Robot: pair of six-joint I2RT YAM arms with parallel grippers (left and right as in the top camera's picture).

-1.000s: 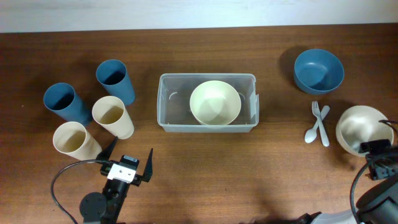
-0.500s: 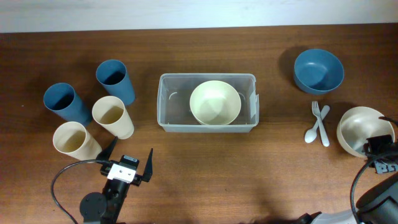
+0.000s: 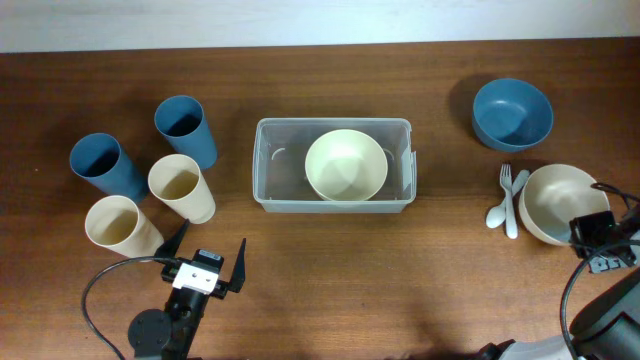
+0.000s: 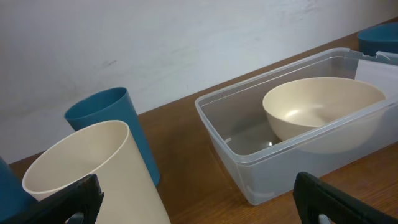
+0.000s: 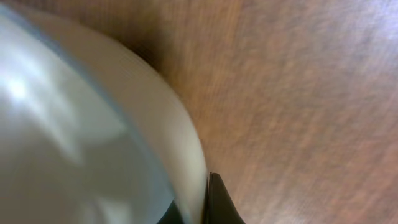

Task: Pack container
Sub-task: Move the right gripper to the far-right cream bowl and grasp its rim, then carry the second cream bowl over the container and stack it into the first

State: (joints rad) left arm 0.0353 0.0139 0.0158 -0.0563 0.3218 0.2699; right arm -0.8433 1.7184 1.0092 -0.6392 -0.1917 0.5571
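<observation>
Overhead, we see the container (image 3: 268,190) at the middle of the bench (image 3: 330,300), nearer its far edge than its near one. One cream bowl (image 3: 346,166) sits upright inside it, and that is all that is packed so far.

Toward the right edge, a second cream bowl (image 3: 548,200) is caught by the right jaws, which are clamped on the near side of its rim. In the right wrist view a dark finger (image 5: 216,200) presses against the outside of that rim. The bowl still rests on the bench. We judge it to be the piece now in hand, to be carried across and nested in the packed bowl.

A blue bowl (image 3: 512,113) stands near the far right corner. A white fork (image 3: 506,178) and spoon (image 3: 495,215) lie crossed just beside the gripped bowl, on its left.

Toward the left edge, four cups stand upright and close together: a far blue cup (image 3: 185,128), an outer blue cup (image 3: 103,165), an inner cream cup (image 3: 180,187) and a near cream cup (image 3: 120,224).

The left jaws stand wide apart and empty at the near edge. Two bowls, the cutlery and perhaps the cups remain outside, so we judge the packing barely begun.
</observation>
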